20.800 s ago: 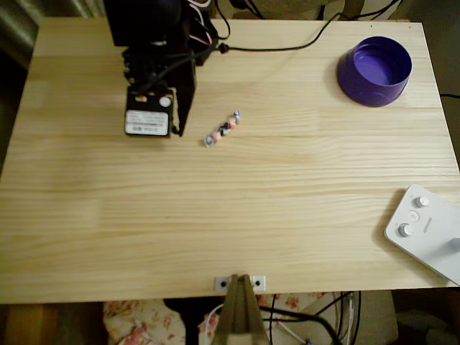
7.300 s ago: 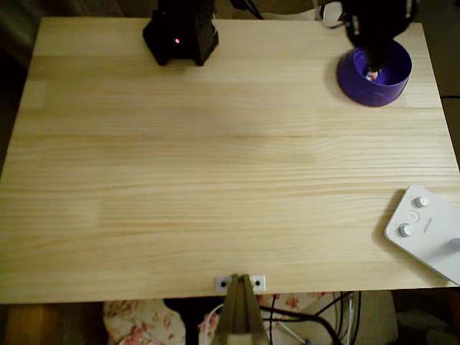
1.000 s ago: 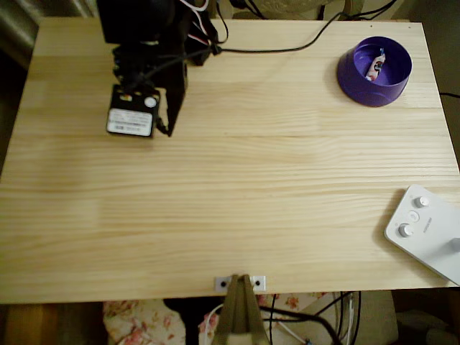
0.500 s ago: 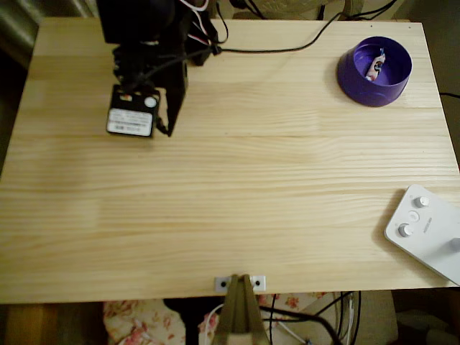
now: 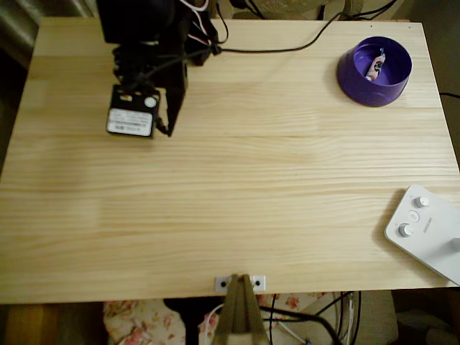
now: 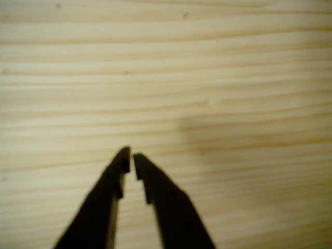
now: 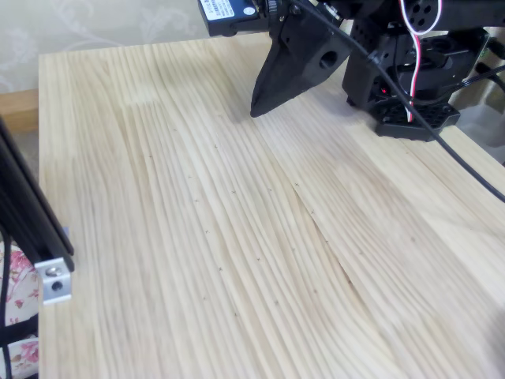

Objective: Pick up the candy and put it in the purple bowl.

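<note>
Pink-white speckled wrapped candy (image 5: 374, 66): long axis near-upright in overhead view, lying inside round purple plastic bowl (image 5: 357, 81).
Gripper (image 6: 129, 155): nearly pressed together, empty, above desk (image 5: 237, 194).

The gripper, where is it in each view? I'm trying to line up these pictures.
Overhead view: gripper upper left, over the table.
Wrist view: gripper bottom centre, tips nearly touching.
Fixed view: gripper top centre, pointing down.
Shared landmark: the table's wood grain.

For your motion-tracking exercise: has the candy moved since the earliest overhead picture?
Yes. The candy went from mid-table to the upper right of the overhead view, now inside the purple bowl, which has not shifted.
</note>
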